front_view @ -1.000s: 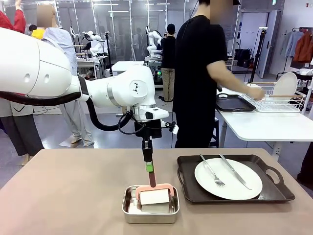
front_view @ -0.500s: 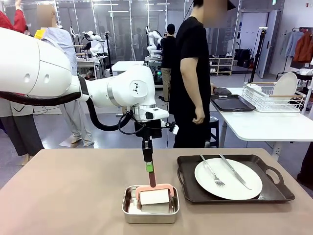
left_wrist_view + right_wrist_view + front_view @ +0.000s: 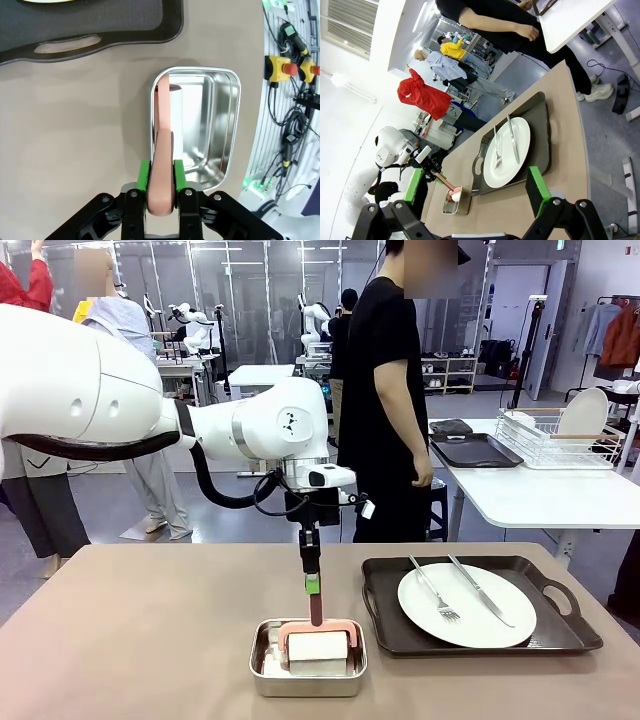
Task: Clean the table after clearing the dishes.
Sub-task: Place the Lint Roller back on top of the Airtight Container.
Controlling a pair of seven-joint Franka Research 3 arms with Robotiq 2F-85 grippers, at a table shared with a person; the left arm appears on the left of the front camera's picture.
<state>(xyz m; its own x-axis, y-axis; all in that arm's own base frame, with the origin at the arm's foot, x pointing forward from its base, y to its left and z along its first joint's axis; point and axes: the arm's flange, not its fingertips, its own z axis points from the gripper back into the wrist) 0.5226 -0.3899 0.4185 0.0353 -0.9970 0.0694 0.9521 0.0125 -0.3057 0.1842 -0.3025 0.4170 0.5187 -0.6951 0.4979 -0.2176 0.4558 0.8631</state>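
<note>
Front view: we see left gripper (image 3: 313,585) clamped tight on pink handle (image 3: 316,608), handle upright, white pad (image 3: 318,648) down in steel tin (image 3: 262,685), near centre of counter (image 3: 130,640). Plate (image 3: 480,632) on dark tray (image 3: 385,635) at right; fork (image 3: 430,588), knife (image 3: 480,590) run far-left to near-right. Right gripper (image 3: 475,192) gapes wide, empty. Since earlier frame: left gripper shifted slightly right; person (image 3: 385,390) dropped arm from wire rack (image 3: 560,445).

A wide matte beige-brown bench (image 3: 150,640) spans the lower frame, and at its lower right a round white dinner plate (image 3: 470,632) lies flat on a dark brown handled rectangular tray (image 3: 380,612), a steel fork (image 3: 430,587) and knife (image 3: 480,590) resting side by side across the plate.
</note>
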